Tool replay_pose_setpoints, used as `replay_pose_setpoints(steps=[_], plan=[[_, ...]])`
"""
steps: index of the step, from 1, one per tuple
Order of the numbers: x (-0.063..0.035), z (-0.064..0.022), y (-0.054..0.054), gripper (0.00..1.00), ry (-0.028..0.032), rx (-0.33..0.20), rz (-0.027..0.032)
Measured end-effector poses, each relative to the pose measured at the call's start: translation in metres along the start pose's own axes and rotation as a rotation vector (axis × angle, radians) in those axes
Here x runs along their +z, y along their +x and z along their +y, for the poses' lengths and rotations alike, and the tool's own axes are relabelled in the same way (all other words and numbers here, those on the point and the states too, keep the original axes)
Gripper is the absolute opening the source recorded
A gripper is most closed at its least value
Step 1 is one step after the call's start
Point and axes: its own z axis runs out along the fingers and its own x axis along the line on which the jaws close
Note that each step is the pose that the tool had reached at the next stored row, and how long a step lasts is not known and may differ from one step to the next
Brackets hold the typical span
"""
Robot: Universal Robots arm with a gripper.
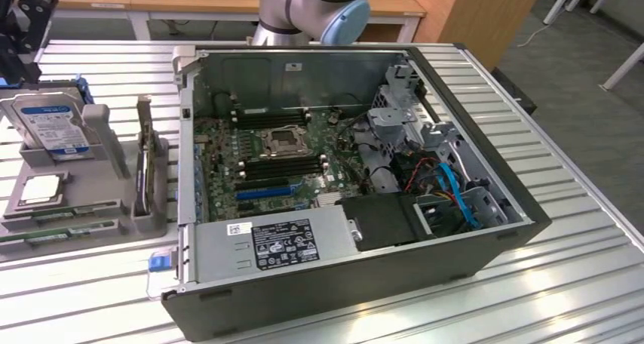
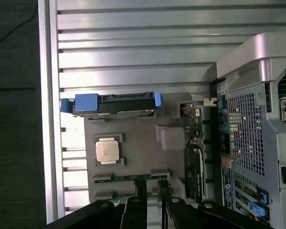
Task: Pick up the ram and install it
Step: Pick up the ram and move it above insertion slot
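A slatted metal table (image 1: 574,284) carried an open computer case (image 1: 332,302) lying on its side, with the motherboard (image 1: 286,159) exposed and a grey power supply (image 1: 271,246) at its near end. On the exterior view's left, just beside the case, sat a grey plastic holder (image 1: 101,129) (image 2: 143,152) with several parts in it. A hard drive (image 1: 50,125) (image 2: 114,102) with a blue-white label stood upright at one end, an expansion card (image 1: 151,170) (image 2: 194,167) stood on edge along the side nearest the case, and a square processor chip (image 1: 41,189) (image 2: 109,150) lay flat in the middle. The ram (image 1: 65,211) (image 2: 114,178), a thin green stick, rested in a groove at the holder's end opposite the hard drive, just beside the chip, with a second stick (image 1: 50,238) in the next groove. The black slots on the motherboard held no green stick. In the wrist view the hand (image 2: 151,181) hung above the ram, its two dark fingers (image 2: 140,191) narrowly apart with nothing between them; whether they touched the stick could not be told.
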Motion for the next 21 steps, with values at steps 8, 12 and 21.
replay_pose_setpoints(steps=[8,12,21], plan=[[0.0000,0.0000,-0.0001,0.24,-0.0034,-0.147,0.0065],[0.0001,0.0000,-0.0001,0.24,-0.0051,-0.218,0.0102],[0.0001,-0.0001,-0.0001,0.24,0.0046,-0.344,0.0259]])
